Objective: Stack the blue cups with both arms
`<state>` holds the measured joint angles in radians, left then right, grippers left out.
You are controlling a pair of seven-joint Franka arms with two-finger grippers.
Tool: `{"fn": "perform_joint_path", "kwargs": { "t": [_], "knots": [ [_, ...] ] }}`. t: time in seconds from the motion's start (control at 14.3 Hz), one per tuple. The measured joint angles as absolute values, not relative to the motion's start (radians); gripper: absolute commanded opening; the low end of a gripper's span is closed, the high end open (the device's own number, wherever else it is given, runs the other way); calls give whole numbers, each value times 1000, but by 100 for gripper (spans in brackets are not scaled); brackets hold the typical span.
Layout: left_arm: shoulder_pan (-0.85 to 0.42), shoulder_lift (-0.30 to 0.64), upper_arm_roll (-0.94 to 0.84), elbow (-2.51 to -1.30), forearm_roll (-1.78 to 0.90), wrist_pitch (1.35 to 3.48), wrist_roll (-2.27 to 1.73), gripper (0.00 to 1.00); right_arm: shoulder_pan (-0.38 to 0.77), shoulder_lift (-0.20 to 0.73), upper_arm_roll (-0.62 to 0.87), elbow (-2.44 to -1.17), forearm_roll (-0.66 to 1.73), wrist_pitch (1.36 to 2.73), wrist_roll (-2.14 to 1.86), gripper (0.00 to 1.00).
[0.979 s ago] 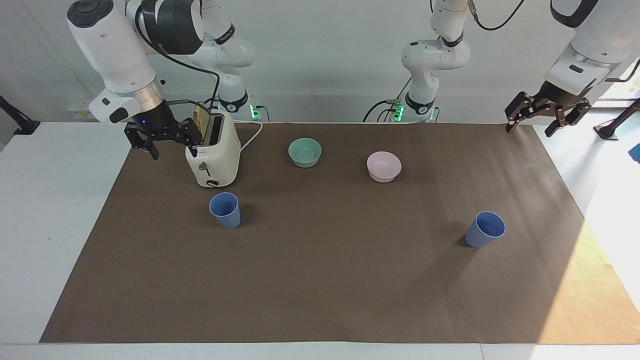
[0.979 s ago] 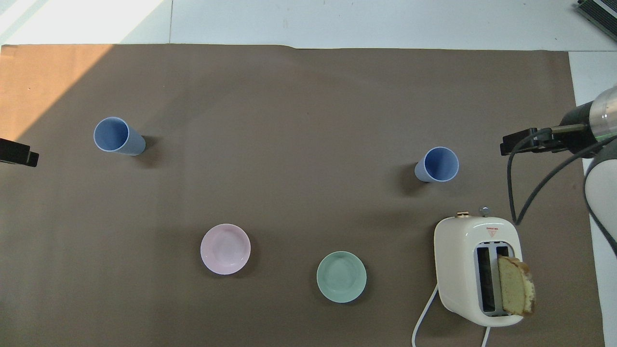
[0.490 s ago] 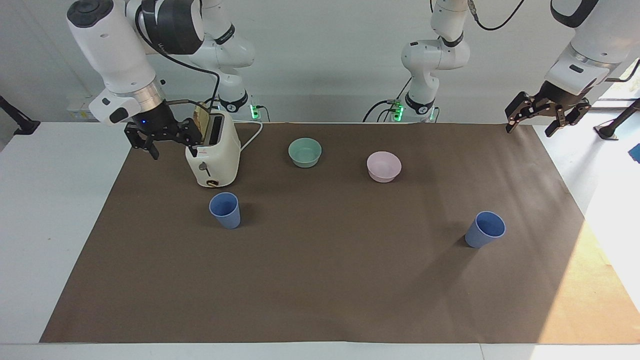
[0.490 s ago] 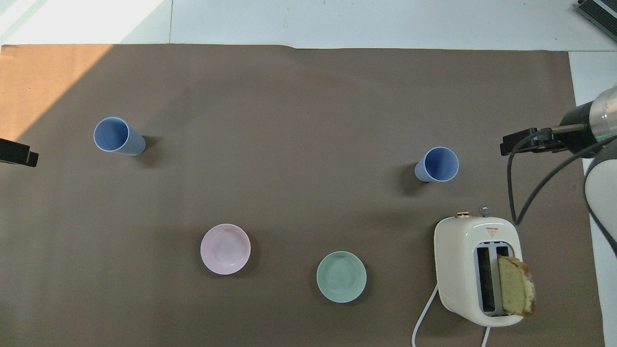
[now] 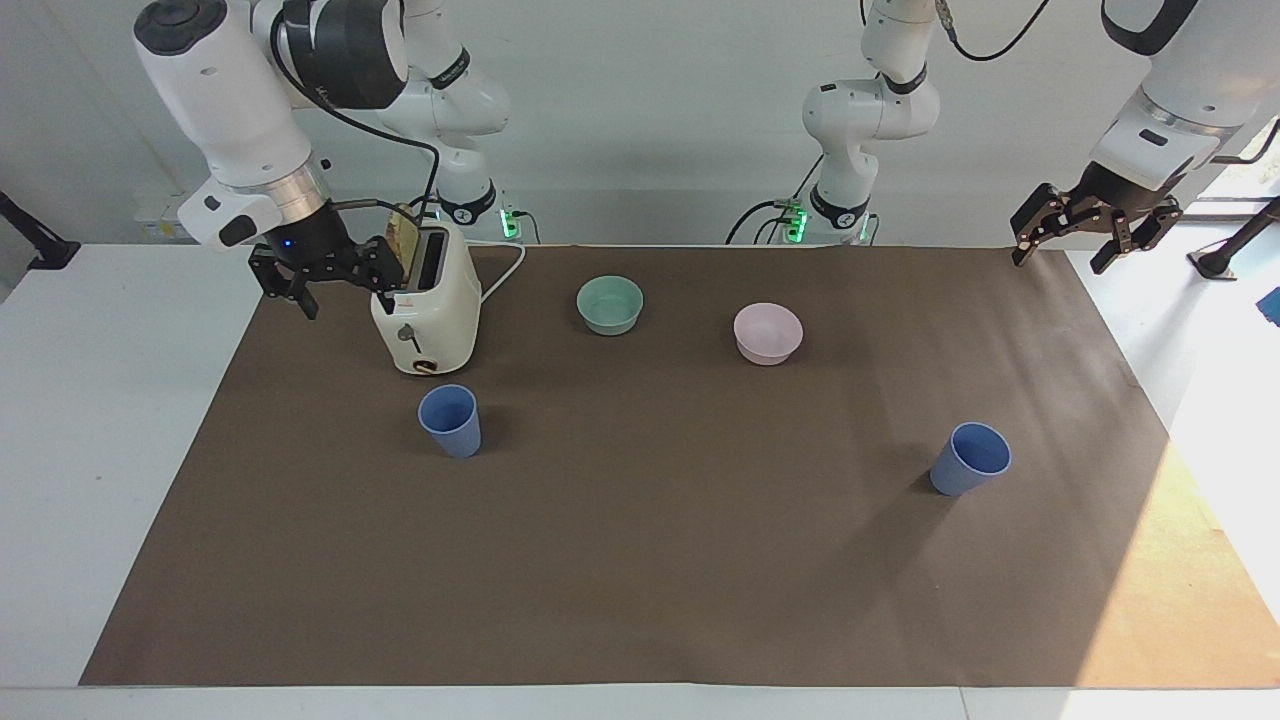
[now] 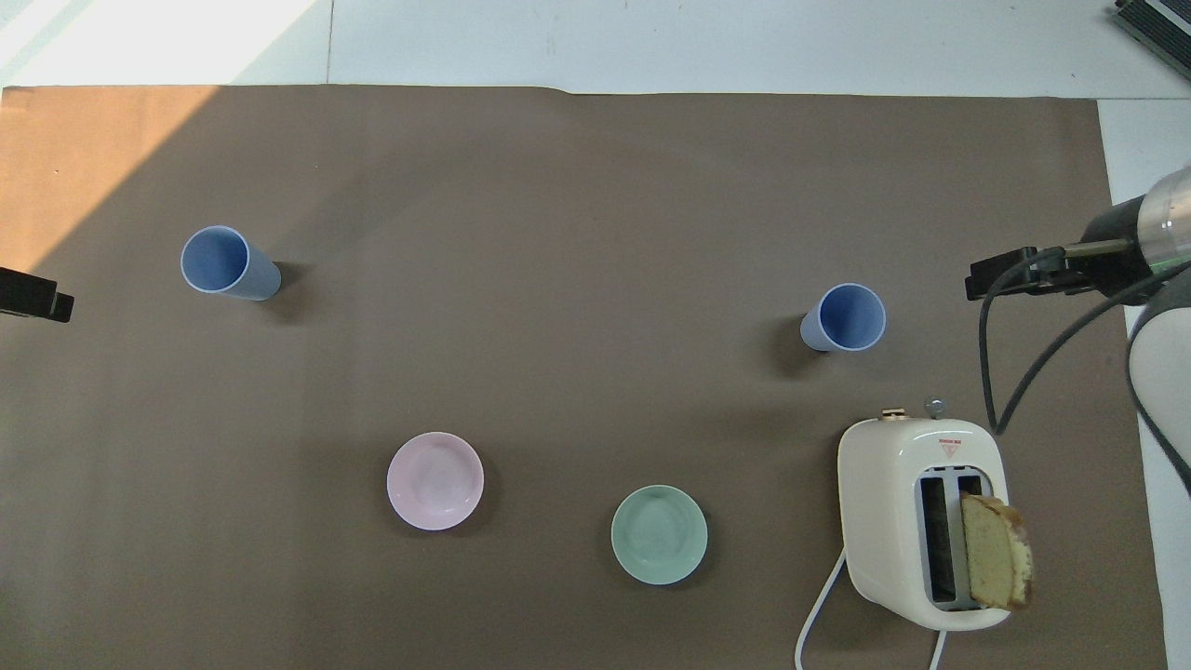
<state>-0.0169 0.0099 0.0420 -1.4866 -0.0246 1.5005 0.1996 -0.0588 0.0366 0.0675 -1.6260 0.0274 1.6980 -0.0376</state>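
Right gripper [image 5: 330,280]: mine, raised over the mat's edge at my right arm's end, just beside the toaster [image 5: 425,310]; fingers spread, nothing between them.
Left gripper [image 5: 1092,225]: raised over the mat's corner at my left arm's end; fingers spread, nothing held.
Cup, right-arm end [image 5: 450,421]: blue tumbler, upright, mouth up, just beside the toaster and farther from me than it.
Cup, left-arm end [image 5: 970,459]: same kind, upright, alone on the brown mat [image 5: 640,560], farther from me than the pink bowl [image 5: 768,333]. Well apart from the first cup.
Mint-green bowl [image 5: 610,304]: between the toaster and the pink bowl, near my bases. Not my concern.
Toaster load: one slice of bread [image 6: 996,563] stands in a slot.
Progress: judged as nothing started; neither cup touched, no stack.
Handling, judged: plain matte plastic, likely light and stiff, not brittle. The taper narrows toward the base, so a pinch on the outer wall may slide downward. The matte skin should give fair grip.
Hold point: one finger inside, one outside, across the rim, or across the wall just under the rim.
Risk: a light cup tips from a side nudge; the toaster crowds the cup beside it.
Stacking note: come in straight over the open mouth.
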Motion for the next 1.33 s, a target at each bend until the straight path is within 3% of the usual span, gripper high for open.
{"fn": "perform_joint_path", "kwargs": {
  "t": [1.33],
  "knots": [
    [-7,13,46,-1489,-25,1544,200,100,-59,37,68,-1626,27,1698,-38,100]
  ]
}}
